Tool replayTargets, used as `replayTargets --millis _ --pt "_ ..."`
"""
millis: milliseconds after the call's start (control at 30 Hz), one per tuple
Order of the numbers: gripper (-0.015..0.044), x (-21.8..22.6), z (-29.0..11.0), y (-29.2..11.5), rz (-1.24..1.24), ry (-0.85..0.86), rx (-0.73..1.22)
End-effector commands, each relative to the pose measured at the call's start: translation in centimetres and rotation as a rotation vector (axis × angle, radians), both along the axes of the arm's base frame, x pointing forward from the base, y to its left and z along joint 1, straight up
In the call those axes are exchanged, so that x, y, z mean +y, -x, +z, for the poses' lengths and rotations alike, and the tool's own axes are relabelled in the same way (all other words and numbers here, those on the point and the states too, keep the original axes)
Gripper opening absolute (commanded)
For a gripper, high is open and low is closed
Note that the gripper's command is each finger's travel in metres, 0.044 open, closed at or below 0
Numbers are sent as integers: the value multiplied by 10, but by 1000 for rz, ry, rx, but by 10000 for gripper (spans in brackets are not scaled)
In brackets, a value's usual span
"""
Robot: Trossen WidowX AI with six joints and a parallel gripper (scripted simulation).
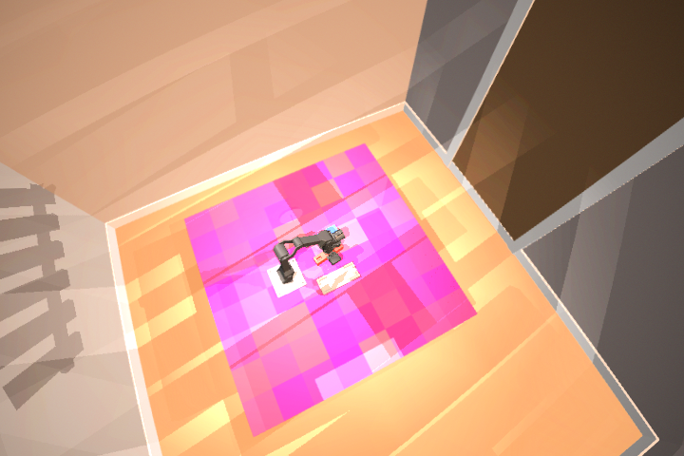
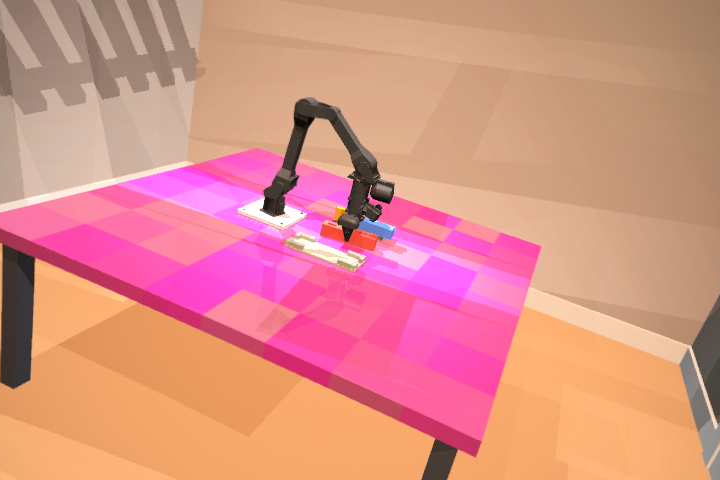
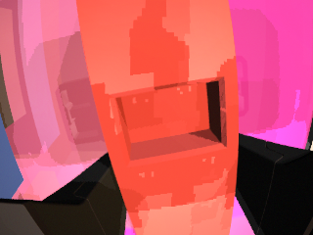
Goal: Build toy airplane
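A: Where is the red fuselage?
B: Near the middle of the exterior frame, lying on the pink table, just behind the pale cradle jig.

A: And the gripper?
B: Its jaws are clamped on the fuselage; the wrist view shows a dark finger against each long side, with the large socket mid-frame.

A: The other parts?
B: The blue wing and the orange tail fin lie just behind the fuselage.
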State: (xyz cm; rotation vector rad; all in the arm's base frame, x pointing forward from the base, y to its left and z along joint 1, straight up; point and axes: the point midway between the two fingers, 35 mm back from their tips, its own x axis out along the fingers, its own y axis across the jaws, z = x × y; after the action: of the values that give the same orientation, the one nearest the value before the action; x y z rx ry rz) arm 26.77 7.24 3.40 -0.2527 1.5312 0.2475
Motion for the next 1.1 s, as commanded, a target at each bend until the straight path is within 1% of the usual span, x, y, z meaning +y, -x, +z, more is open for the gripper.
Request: replayTargets --millis 0,100,600,1067 --pt "72 0 1 0 6 -2 1" --pt "0 1 9 -2 6 -2 1" --pt "0 3 57 -7 1 -5 -6" --pt "0 2 100 -4 3 -4 -4"
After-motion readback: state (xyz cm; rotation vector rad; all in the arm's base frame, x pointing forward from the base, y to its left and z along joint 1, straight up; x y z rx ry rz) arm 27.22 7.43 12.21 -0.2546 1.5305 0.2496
